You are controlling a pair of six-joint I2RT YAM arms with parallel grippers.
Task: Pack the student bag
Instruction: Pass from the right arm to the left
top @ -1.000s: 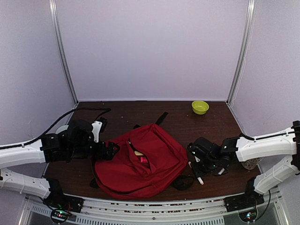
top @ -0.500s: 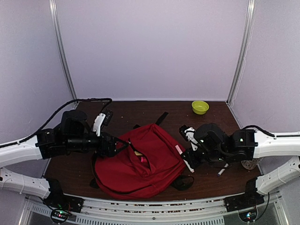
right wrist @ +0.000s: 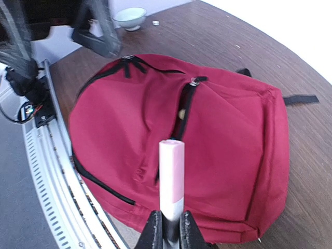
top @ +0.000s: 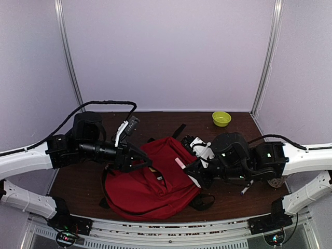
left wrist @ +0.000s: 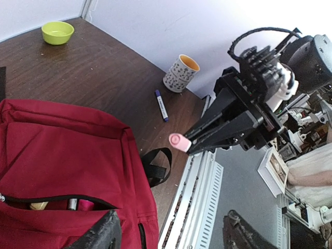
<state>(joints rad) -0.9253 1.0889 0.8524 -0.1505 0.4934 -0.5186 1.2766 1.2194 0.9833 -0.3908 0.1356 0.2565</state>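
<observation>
Dark-red fabric: the student bag point(top: 150, 189) lies flat mid-desk point(top: 155, 124), towards the near edge, between the two arms. Its zip slit point(right wrist: 182, 116) is open and a few items show inside.
Right gripper point(right wrist: 168, 225): pressed onto the white barrel of a pink-capped marker point(right wrist: 171, 171), cap pointing forward.
Change, right side: a second ago this gripper was low at the desk right of the bag, by the lying marker. Now the marker is lifted and hangs over the bag's right half, aimed towards the left gripper.
Change, left side: the left gripper point(top: 143, 160) has moved from off the bag's left edge to just beside the slit. Its fingers are spread, with nothing between them.
Meaning: the pick looks done and a handover to the left gripper is next. The left gripper seems placed to take the marker.
Still out: a blue-capped pen point(left wrist: 161, 105) lies on the desk right of the bag.
</observation>
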